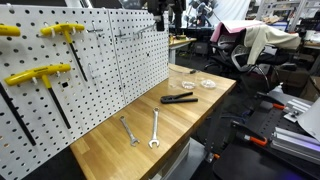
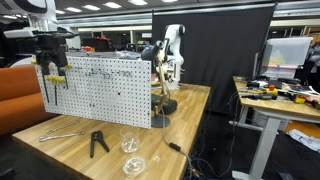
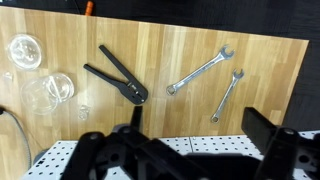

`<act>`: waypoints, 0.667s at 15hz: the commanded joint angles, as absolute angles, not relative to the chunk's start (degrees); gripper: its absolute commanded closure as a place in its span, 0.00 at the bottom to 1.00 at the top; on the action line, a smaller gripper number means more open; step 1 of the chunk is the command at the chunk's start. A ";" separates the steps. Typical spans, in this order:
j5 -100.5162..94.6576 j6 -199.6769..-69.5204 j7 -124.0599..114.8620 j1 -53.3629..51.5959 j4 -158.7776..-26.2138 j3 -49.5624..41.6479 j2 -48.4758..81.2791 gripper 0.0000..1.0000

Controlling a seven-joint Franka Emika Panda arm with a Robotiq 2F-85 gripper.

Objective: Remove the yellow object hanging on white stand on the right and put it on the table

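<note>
Three yellow T-handled tools hang on the white pegboard stand (image 1: 100,60): one at the top left edge (image 1: 8,30), one beside it (image 1: 66,30), and one lower down (image 1: 36,74). A bit of yellow also shows on the pegboard in an exterior view (image 2: 57,83). My gripper (image 2: 50,55) hovers in front of the pegboard at that end. In the wrist view its fingers (image 3: 200,135) are spread apart and empty, in front of the pegboard. No yellow tool shows in the wrist view.
On the wooden table (image 1: 120,150) lie black pliers (image 3: 118,78), two wrenches (image 3: 200,72) (image 3: 228,95) and two clear dishes (image 3: 25,50) (image 3: 50,92). Another robot arm stands behind the pegboard. Desks and chairs surround the table.
</note>
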State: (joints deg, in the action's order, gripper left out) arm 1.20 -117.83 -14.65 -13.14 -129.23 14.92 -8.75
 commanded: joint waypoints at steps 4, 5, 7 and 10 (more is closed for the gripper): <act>1.21 -117.72 -14.65 -13.00 -129.31 14.73 -8.72 0.00; 1.21 -117.72 -14.65 -13.01 -129.31 14.74 -8.72 0.00; 1.73 -118.02 -14.54 -13.10 -129.36 14.74 -8.63 0.00; 1.44 -121.14 -14.68 -14.08 -128.01 15.91 -7.57 0.00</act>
State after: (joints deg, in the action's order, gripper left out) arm 1.70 -118.60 -14.64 -13.44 -129.29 14.96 -8.66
